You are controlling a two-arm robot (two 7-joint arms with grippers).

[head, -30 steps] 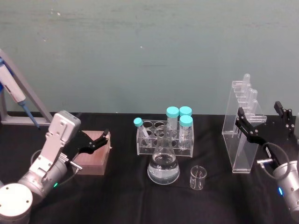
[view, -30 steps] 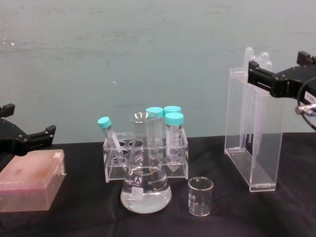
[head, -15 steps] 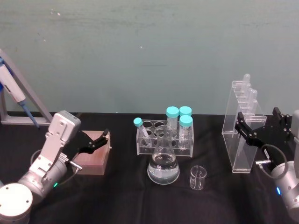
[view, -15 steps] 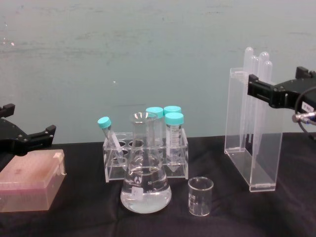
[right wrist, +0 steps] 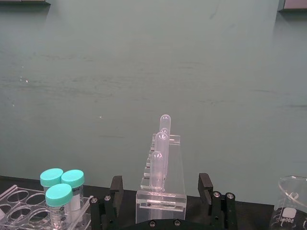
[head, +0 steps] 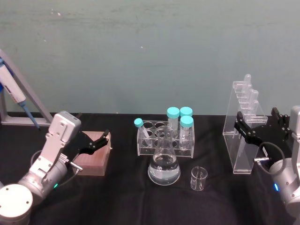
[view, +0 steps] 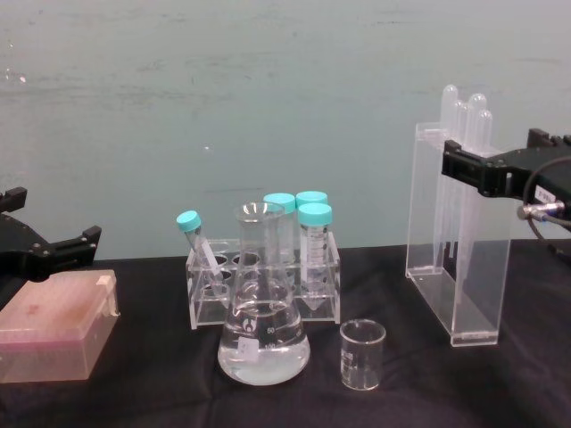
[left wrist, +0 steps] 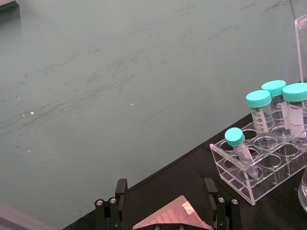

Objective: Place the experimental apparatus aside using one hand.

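At right end of worktop [head: 122,197]: right hand [head: 262,125] spread wide, nearer arm. Upright pipette stand [head: 234,145] dead ahead, narrow end centred between jaws; contact unclear. Left hand [head: 104,139] idle, open, over pink box [head: 93,161].

A tall clear acrylic pipette stand [head: 241,157] stands upright at the right, holding plastic pipettes [view: 468,116]. Centre-front, a conical flask [head: 164,166] of clear liquid sits just beside a small empty beaker [head: 198,178].
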